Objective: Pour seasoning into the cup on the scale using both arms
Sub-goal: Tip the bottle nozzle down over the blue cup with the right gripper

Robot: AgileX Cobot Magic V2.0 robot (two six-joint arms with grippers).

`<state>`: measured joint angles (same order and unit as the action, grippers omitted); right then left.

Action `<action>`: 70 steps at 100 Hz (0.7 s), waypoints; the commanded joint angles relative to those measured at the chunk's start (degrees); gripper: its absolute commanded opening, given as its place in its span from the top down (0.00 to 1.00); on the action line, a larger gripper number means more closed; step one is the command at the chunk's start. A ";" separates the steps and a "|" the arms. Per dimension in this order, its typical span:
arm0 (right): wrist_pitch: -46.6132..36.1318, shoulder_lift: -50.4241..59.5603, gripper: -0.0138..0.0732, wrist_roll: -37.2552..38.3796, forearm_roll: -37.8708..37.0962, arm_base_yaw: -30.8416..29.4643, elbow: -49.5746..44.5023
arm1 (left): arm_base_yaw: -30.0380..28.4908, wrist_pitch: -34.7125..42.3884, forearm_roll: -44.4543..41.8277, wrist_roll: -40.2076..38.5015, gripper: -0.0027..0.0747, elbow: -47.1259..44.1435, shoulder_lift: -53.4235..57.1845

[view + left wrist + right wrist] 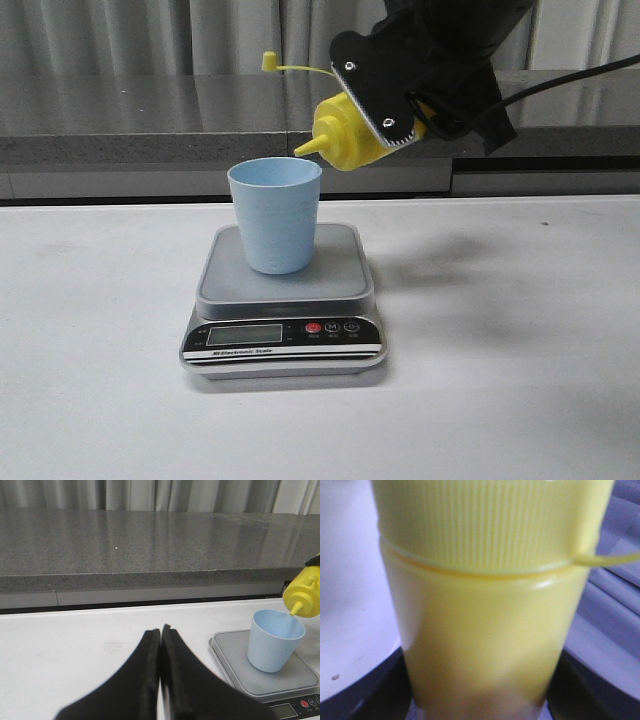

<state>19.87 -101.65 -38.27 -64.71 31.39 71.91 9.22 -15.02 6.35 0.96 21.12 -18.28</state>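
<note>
The light blue cup [275, 214] stands upright on the platform of the grey scale [340, 280], which has a black front panel and a red button. My right gripper [385, 100] is shut on the yellow seasoning bottle [345, 132] and holds it tilted, nozzle pointing left and down just above the cup's right rim. Its cap hangs off on a thin tether. The bottle fills the right wrist view [485, 605]. In the left wrist view the cup [274, 640], scale [235, 662] and bottle nozzle [302, 596] show. My left gripper [160, 630] is shut and empty over the white table, left of the scale.
A grey stone counter [140, 115] runs along the back edge of the white table [90, 330], with curtains behind it. My right arm's black cable [570, 75] hangs at the upper right.
</note>
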 commanded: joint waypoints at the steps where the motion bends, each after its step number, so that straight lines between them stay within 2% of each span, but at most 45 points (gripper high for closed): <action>1: -0.54 2.82 0.51 0.70 -2.35 0.18 2.06 | -0.06 4.37 0.24 -0.25 0.99 1.59 -0.37; 52: -1.17 3.48 0.51 13.38 -2.35 0.18 2.06 | -0.06 4.37 0.24 -0.25 0.99 1.59 -0.37; 70: -1.38 5.05 0.51 21.85 -2.35 0.18 2.06 | -0.06 4.37 0.24 -0.25 0.99 1.59 -0.37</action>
<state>19.77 -100.82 -20.97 -65.08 31.39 71.91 9.22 -15.02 6.35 0.96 21.12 -18.28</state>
